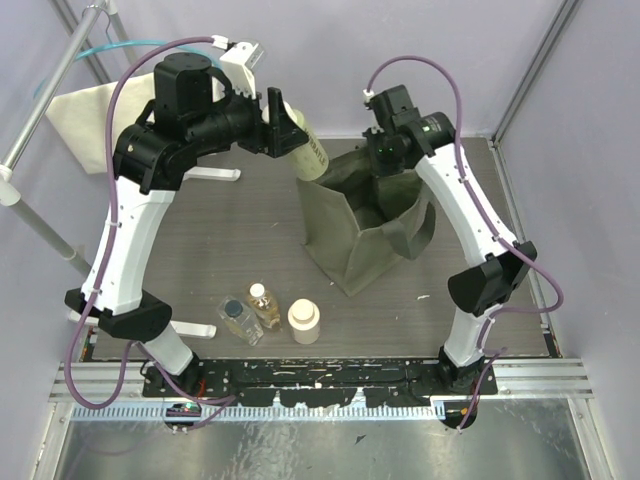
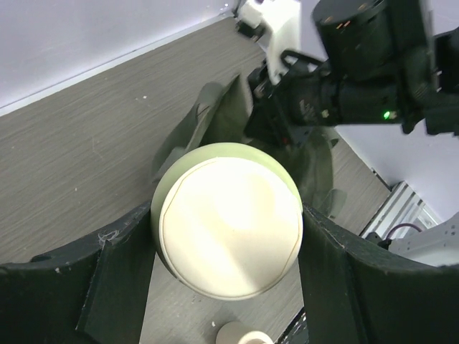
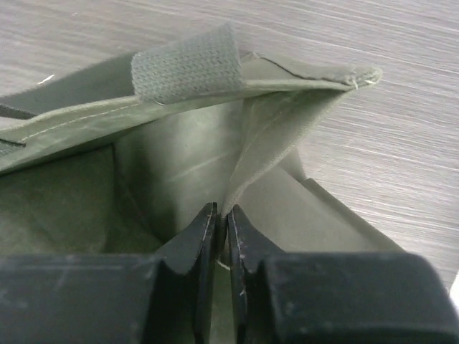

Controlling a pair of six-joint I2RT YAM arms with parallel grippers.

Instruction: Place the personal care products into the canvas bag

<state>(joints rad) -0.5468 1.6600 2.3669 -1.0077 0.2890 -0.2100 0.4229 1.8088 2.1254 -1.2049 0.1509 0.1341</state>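
Nearest the arm bases, well short of either hand: clear dark-capped bottle (image 1: pixel 238 318), amber bottle (image 1: pixel 264 305) and squat cream bottle (image 1: pixel 303 321), upright on the counter (image 1: pixel 200 230), close together, not yet bagged.

Farther out, between the two hands: canvas bag (image 1: pixel 365 240), standing open. Right hand (image 3: pixel 221 222) clenched on a fold of the bag's wall at the rim, propping the mouth.

Farthest: left hand (image 1: pixel 278 122) clamped around the olive-yellow bottle (image 1: pixel 303 145), raised off the counter, lower end at the bag's rim; touching or not, impossible to tell. Long axis slanted, cream cap back toward the left wrist, base leading down toward the bag's mouth.

Likely step: lowering this bottle in. Carry the base past the rim and over the open middle before letting go. Stay clear of the right hand's fingers. Hold the pinch on the fabric firm, to stop the wall folding inward. Release low, to avoid a bounce or a tipped bag.
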